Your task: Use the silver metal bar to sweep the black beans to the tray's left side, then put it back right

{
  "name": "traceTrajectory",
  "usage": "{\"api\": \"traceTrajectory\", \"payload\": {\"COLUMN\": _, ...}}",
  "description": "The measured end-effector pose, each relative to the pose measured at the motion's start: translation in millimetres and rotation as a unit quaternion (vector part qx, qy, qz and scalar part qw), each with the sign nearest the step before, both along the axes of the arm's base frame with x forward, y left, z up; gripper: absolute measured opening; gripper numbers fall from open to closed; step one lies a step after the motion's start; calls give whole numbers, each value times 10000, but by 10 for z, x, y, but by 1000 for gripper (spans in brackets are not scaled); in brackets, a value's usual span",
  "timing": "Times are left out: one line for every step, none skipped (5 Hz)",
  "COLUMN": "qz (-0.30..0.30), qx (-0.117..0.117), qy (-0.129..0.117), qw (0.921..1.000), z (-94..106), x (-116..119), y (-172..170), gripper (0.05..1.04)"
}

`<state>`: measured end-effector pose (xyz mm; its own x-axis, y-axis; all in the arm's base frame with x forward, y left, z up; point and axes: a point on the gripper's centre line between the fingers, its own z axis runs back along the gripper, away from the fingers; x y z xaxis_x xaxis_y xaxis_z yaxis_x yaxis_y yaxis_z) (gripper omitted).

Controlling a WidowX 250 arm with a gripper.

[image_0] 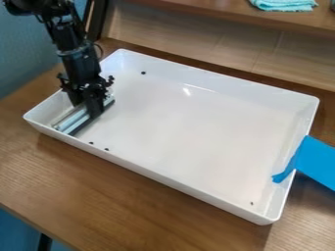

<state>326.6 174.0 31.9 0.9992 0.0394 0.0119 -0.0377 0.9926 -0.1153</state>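
Wood-grain tabletop (131, 191), warm brown, running out on every side of my landmark, the white tray (190, 188). Tray lies aslant on it: rectangular, shallow, walls raised all round, a glint of light on the floor toward the far wall. Beyond the tray's far side, a paler wood panel (190, 34) stands upright; above that, a brown shelf (222, 12) with a crumpled light-teal cloth (284, 4) on it. Off past the tray's left end, a blue-grey wall (23, 59), and a dark upright post (96, 19) behind my arm. Below the tray, at the lower left of the view, the table edge cuts across, with blue and a dark leg (44, 243) under it. Over the tray's right end hangs a bright blue strip (317, 164), its narrow tip inside the wall. Dark specks on the tray: one near the far wall, two by the near wall, one toward the near right corner. My gripper (91, 107) points down inside the tray's left end, right at a silvery bar (73, 119) with a dark edge, which lies near the left wall. Wide, narrow or closed on the bar: I cannot tell.
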Motion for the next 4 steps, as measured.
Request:
{"api": "traceTrajectory", "payload": {"qz": 45, "qx": -79, "qy": 31, "qw": 10000, "z": 29, "x": 36, "y": 105, "gripper": 393}}
{"api": "traceTrajectory", "payload": {"qz": 189, "qx": -223, "qy": 53, "qw": 9996, "z": 96, "x": 47, "y": 145, "gripper": 393}}
{"api": "traceTrajectory", "payload": {"qz": 286, "qx": -494, "qy": 288, "qw": 9980, "z": 165, "x": 29, "y": 26, "gripper": 393}}
{"api": "traceTrajectory", "payload": {"qz": 365, "qx": -776, "qy": 448, "qw": 9953, "z": 267, "x": 77, "y": -262, "gripper": 393}}
